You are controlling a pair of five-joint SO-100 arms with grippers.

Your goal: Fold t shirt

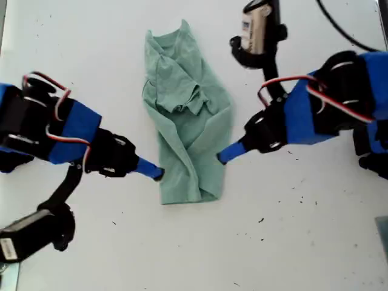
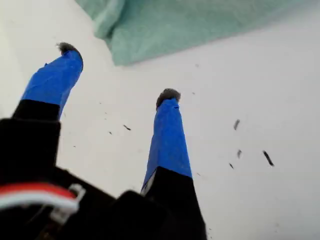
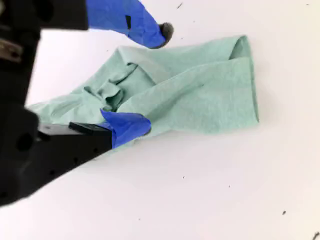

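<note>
The pale green t shirt (image 1: 188,121) lies crumpled and folded into a narrow strip on the white table, collar at the far end. My first gripper (image 1: 156,173) comes in from the exterior view's left, close to the shirt's lower edge. Its fingers stand open (image 2: 117,72) over bare table, just short of the t shirt's hem corner (image 2: 200,25). My second gripper (image 1: 223,154) reaches in from the exterior view's right. It hangs open (image 3: 157,77) over the t shirt (image 3: 200,95), with one fingertip (image 3: 130,127) at the cloth's near edge.
The white table (image 1: 273,254) has small dark specks scattered on it. A wrist camera module (image 1: 254,30) sticks out beside the shirt's upper part, another (image 1: 27,239) sits at the exterior view's lower left. A black cable (image 1: 345,30) crosses the exterior view's upper right.
</note>
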